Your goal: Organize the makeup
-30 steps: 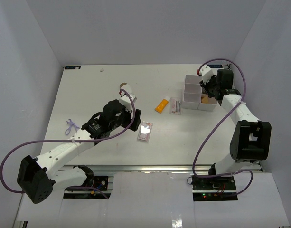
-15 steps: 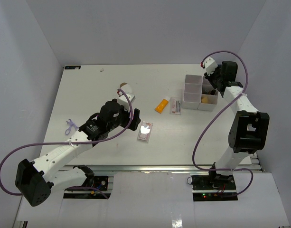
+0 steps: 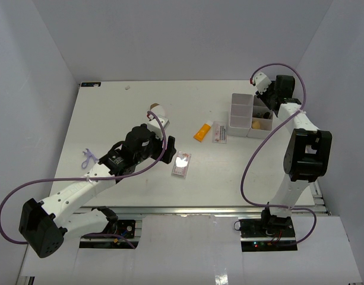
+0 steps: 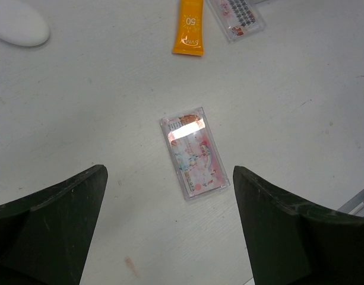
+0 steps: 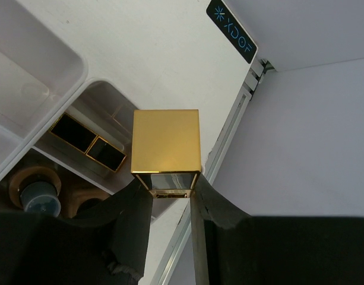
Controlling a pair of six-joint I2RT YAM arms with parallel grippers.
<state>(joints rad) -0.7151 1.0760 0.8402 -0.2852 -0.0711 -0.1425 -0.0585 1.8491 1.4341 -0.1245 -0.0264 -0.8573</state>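
Note:
My left gripper is open and empty, hovering over a flat clear-pink palette that lies on the table; in the top view the gripper is just left of the palette. An orange white-capped tube and a second clear palette lie farther off. A white-and-brown oval piece lies behind the left arm. My right gripper is shut on a square gold case, held above the far right corner of the white box.
The white four-compartment box stands at the right; it holds a tan dark-capped bottle, black-and-gold pieces and a tan sponge. A purple loop lies at the left. The table's right edge rail is close under the right gripper.
My right gripper has moved toward the far right corner with the gold case. My left gripper has stayed still, over the pink palette.

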